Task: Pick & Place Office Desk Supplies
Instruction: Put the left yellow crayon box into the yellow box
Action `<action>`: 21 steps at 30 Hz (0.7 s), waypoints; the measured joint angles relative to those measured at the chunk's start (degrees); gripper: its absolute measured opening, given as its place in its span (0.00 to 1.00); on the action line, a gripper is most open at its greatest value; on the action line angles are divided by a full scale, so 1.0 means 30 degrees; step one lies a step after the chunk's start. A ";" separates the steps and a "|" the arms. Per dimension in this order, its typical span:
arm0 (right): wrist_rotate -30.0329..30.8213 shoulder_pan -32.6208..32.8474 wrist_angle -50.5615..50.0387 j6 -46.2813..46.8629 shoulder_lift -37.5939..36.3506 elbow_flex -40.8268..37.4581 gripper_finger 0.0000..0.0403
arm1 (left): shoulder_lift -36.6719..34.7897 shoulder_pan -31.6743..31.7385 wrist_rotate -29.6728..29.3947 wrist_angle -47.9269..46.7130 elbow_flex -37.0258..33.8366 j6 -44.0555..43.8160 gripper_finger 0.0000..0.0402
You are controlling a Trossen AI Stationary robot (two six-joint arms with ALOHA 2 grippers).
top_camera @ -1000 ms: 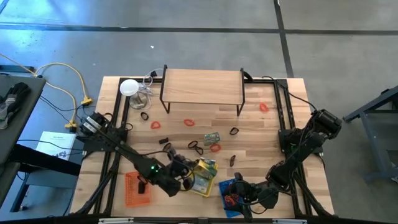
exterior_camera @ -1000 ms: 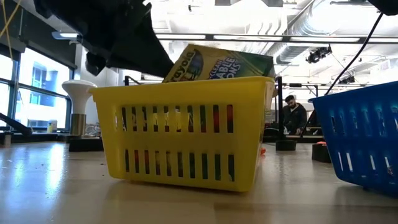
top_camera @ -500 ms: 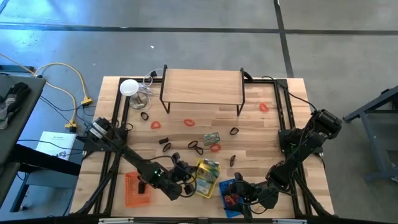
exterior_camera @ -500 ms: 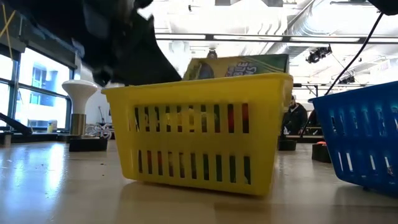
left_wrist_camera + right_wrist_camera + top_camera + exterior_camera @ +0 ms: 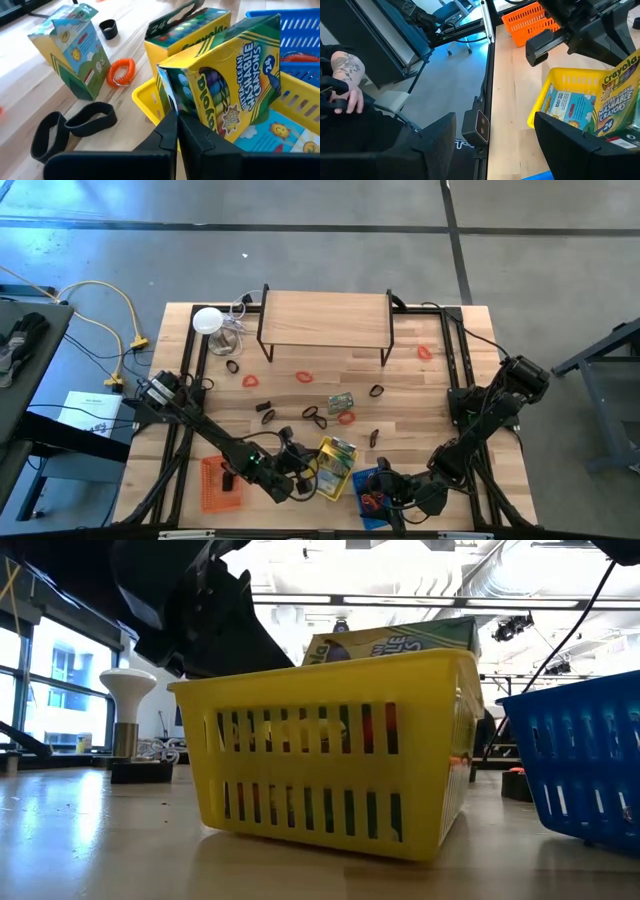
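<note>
crayon box point(image 5: 235, 85) in yellow basket point(image 5: 333, 468), touching left claw point(image 5: 177, 131).

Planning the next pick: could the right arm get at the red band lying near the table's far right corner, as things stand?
Probably yes. The red band lies on bare wood beside the shelf's leg, nothing over it. The right gripper, open, hangs over the blue basket at the near edge.
</note>
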 joint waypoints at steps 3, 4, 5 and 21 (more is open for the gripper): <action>0.0000 0.0000 0.0000 0.0000 0.0000 0.0000 0.63 | 0.0000 0.0000 0.0000 0.0015 0.0000 0.0413 0.03; 0.0000 0.0000 0.0000 0.0000 0.0000 0.0000 0.63 | 0.0000 0.0000 0.0000 0.0015 0.0000 0.0476 0.05; 0.0004 0.0000 0.0000 0.0004 0.0000 0.0000 0.63 | 0.0000 0.0000 -0.0001 0.0018 0.0000 0.0654 0.06; 0.0000 0.0000 0.0019 0.0007 0.0000 0.0000 0.63 | -0.0016 -0.0131 -0.2065 0.1166 0.0000 0.4416 0.38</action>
